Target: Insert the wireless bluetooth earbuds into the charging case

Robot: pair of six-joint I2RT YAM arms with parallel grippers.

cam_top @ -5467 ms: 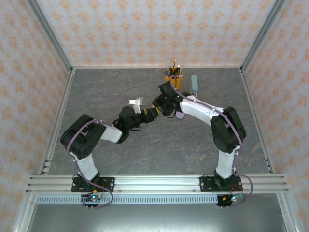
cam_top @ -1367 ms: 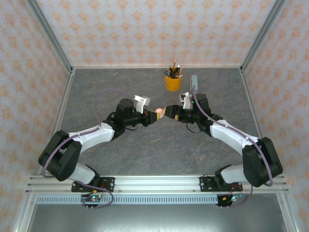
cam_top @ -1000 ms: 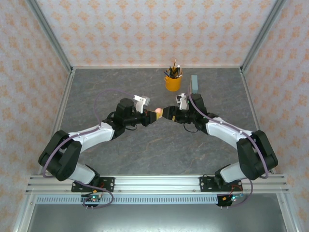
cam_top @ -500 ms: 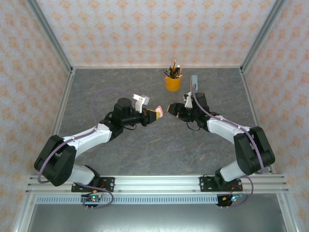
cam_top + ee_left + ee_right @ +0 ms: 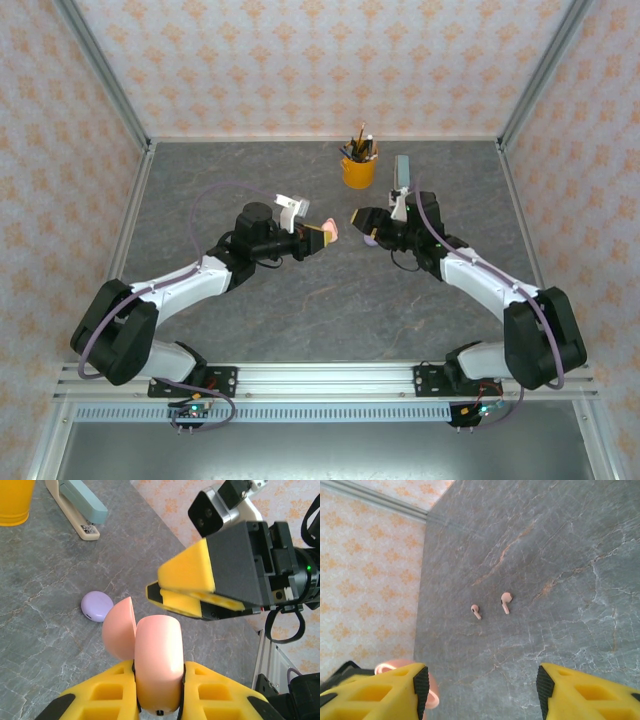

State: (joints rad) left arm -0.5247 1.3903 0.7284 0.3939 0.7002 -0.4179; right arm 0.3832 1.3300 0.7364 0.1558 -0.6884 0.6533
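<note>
Over the grey table [image 5: 300,320], the left claw [image 5: 320,237] is clamped tight on the open pink case [image 5: 157,655]. The lid is flipped up and the hollow faces away from the left wrist camera, so its contents cannot be told. Facing it, near but apart, the right claw [image 5: 481,680] stands spread with nothing between its fingers. A lilac case [image 5: 97,606] lies beyond the left claw. Two pale pink earbuds [image 5: 506,601] lie ahead of the right claw, clear in its wrist view but too small to make out from above.
</note>
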